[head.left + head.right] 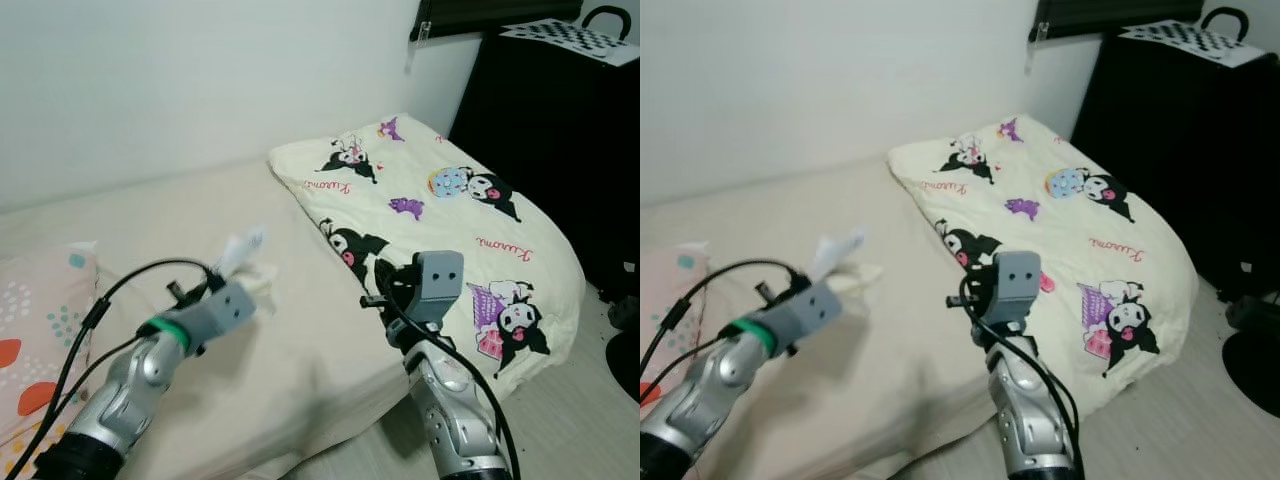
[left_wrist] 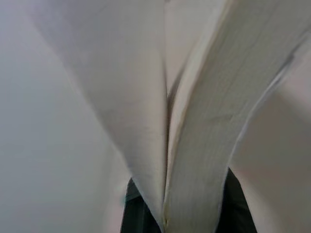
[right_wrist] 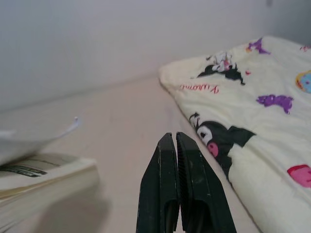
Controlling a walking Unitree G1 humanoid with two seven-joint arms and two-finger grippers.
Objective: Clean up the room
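A folded cream blanket printed with black-and-white cartoon characters and purple figures (image 1: pixel 440 215) lies across the far end of a bed with a plain beige sheet (image 1: pixel 150 225), its edge hanging over the side toward the pale wooden floor (image 1: pixel 580 420). At the bed's other end rests a pink pillow with teal dots and orange blobs (image 1: pixel 35 330). A white wall (image 1: pixel 200 70) runs behind the bed, and beside the blanket stands a tall black cabinet (image 1: pixel 560 140) with a black-and-white checkerboard sheet (image 1: pixel 575 38) lying on top.
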